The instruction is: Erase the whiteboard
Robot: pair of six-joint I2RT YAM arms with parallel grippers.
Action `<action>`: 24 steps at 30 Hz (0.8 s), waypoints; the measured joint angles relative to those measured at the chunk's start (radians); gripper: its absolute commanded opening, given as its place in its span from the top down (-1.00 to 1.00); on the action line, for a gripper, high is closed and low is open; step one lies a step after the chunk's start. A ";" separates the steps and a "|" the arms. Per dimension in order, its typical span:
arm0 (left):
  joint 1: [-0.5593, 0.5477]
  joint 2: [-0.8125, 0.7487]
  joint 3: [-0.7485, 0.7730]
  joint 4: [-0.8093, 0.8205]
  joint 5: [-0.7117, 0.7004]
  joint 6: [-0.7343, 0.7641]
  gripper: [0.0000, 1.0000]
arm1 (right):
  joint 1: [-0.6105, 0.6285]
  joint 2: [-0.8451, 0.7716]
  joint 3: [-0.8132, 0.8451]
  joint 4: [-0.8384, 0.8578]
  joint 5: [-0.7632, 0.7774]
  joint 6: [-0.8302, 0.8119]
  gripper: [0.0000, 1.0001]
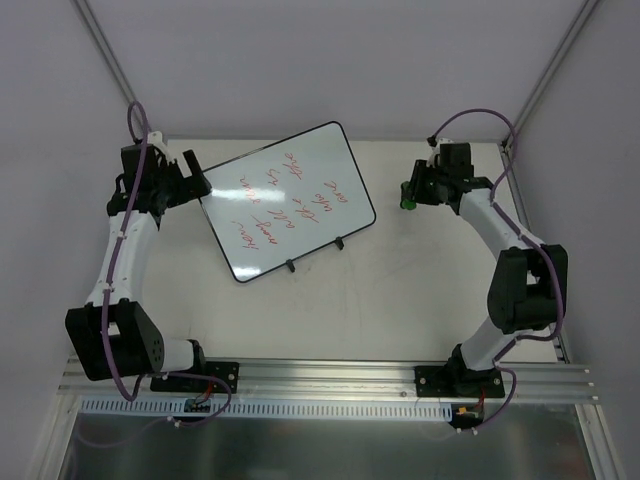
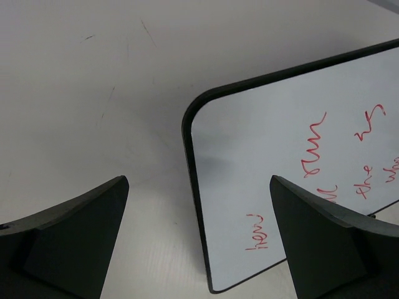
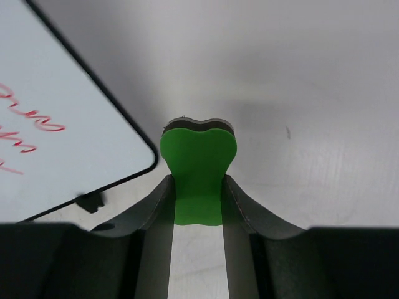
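The whiteboard (image 1: 287, 200) lies tilted on the table, black-framed, with several lines of red handwriting and two small black feet on its near edge. My left gripper (image 1: 197, 182) is open at the board's left corner; in the left wrist view the corner (image 2: 262, 187) lies between my spread fingers (image 2: 75, 230), not touched. My right gripper (image 1: 408, 196) is shut on the green eraser (image 3: 197, 168), right of the board. The board's right corner (image 3: 56, 143) and one foot show in the right wrist view.
The white table (image 1: 400, 290) is bounded by walls behind and at both sides. An aluminium rail (image 1: 330, 380) with the arm bases runs along the near edge.
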 measured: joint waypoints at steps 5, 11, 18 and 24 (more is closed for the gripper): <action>0.085 0.048 -0.032 0.097 0.120 0.027 -0.97 | 0.084 -0.076 -0.071 0.107 -0.097 -0.072 0.67; 0.106 0.123 -0.009 0.169 0.252 0.086 -0.79 | 0.252 -0.080 -0.068 0.168 -0.092 -0.166 0.66; 0.105 0.243 0.114 0.204 0.382 0.170 -0.62 | 0.367 -0.042 0.005 0.194 -0.089 -0.207 0.64; 0.106 0.320 0.180 0.224 0.453 0.234 -0.38 | 0.401 -0.038 0.008 0.192 -0.076 -0.222 0.63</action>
